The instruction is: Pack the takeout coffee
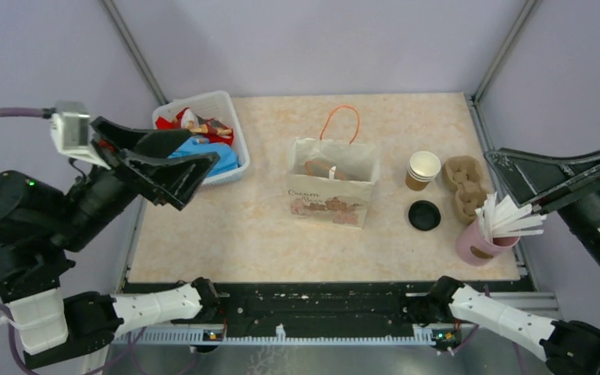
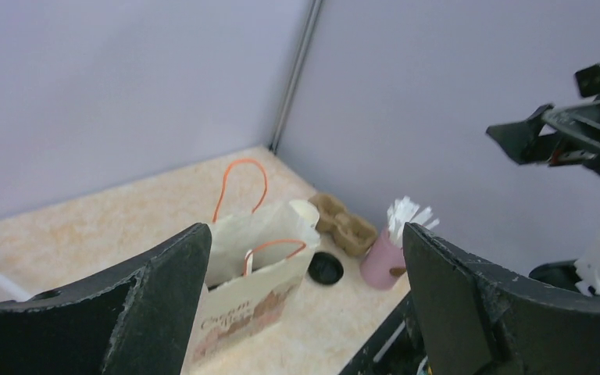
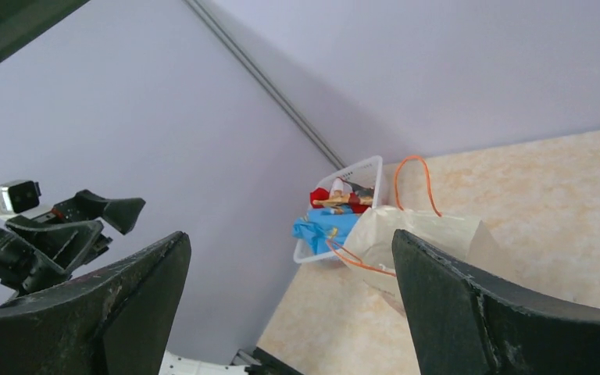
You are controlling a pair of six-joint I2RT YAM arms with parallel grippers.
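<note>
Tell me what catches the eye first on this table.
The white paper bag with orange handles stands open mid-table. Right of it sit stacked brown cups, with a black lid lying flat on their near side and a pink cup of white sticks near the right edge.

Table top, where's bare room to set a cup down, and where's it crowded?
Widest bare patch: near-left table, between the white basket, the paper bag and the near edge. The far strip behind the paper cups is bare. Crowded on the right: cups, black lid, pulp tray and pink cup cluster.
</note>
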